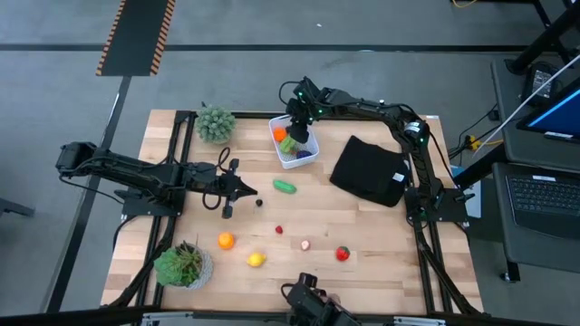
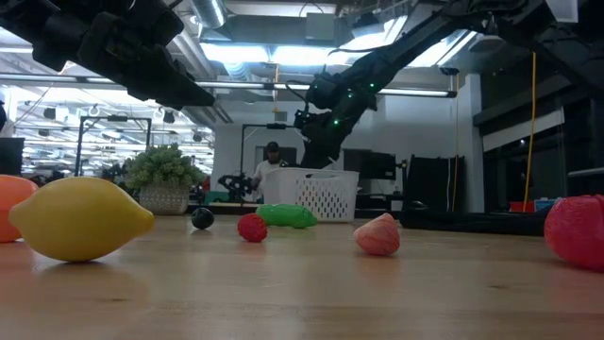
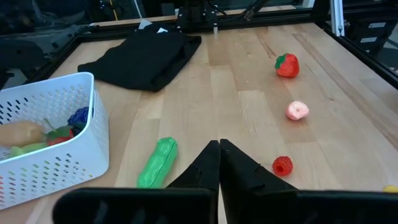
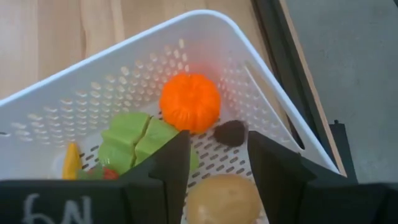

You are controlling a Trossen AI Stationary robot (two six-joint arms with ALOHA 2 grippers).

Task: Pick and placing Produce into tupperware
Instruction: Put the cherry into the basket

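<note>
The white perforated tub (image 1: 304, 156) stands near the table's far edge. It holds an orange round fruit (image 4: 189, 102), a green piece (image 4: 134, 142), a small dark piece (image 4: 230, 132) and a tan potato (image 4: 224, 199). My right gripper (image 4: 214, 140) hangs open just above the tub, with the potato showing between its fingers. My left gripper (image 3: 219, 149) is shut and hovers left of centre (image 1: 249, 189). Loose on the wood lie a green pod (image 1: 285, 186), a dark ball (image 1: 259, 203), a small red berry (image 1: 279, 230), an orange (image 1: 225, 241), a lemon (image 1: 256, 260), a pink piece (image 1: 304, 244) and a strawberry (image 1: 343, 254).
A black folded cloth (image 1: 370, 170) lies right of the tub. One potted plant (image 1: 216, 124) stands at the far left, another (image 1: 184, 264) at the near left corner. Bare wood stretches between the pod and the cloth. A person shows far behind the table (image 2: 272, 151).
</note>
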